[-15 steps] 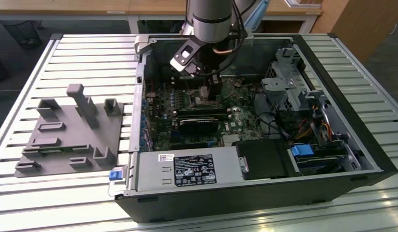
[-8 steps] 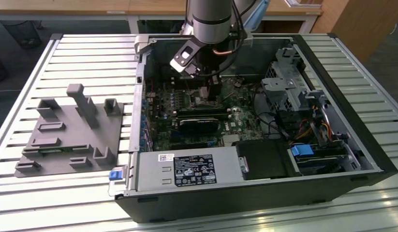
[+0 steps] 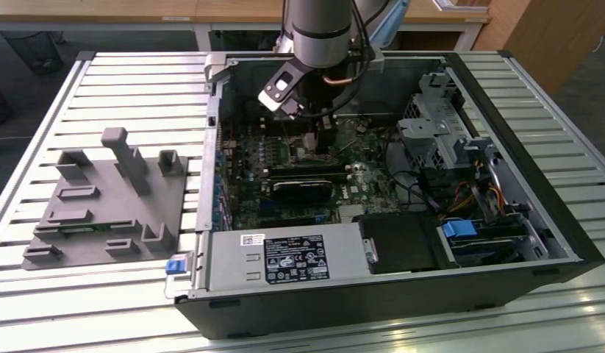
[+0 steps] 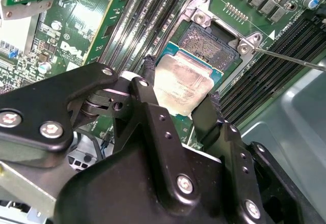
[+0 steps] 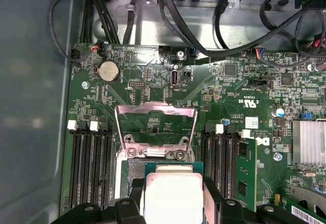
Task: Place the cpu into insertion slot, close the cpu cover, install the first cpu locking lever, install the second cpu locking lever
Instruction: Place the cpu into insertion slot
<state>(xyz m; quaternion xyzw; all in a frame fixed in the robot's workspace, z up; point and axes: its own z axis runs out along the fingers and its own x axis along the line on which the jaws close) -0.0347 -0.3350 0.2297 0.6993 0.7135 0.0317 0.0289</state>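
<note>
Silver-grey metal tops the cpu [image 4: 183, 86], which is clamped between the two black fingers [image 4: 148, 81] of the gripper [image 4: 181, 83], one finger pressed against each of two opposite edges. In the second wrist view the chip hangs tilted over the insertion slot [image 4: 213, 43], covering part of it, while the dark pin field on the far side lies bare. Whether the chip touches the socket cannot be told. In the first wrist view the cpu cover [image 5: 155, 110] stands swung open beyond the slot, and the green motherboard [image 5: 229, 102] shows through its large window. A thin metal locking lever [image 4: 289, 60] juts out from the socket's corner, over the black memory slots [image 4: 254, 81]. In the exterior view the robot arm [image 3: 320, 33] reaches down into the open computer case [image 3: 381, 301], which lies on a slatted metal table [image 3: 135, 81] beside a grey fixture block [image 3: 96, 206]
</note>
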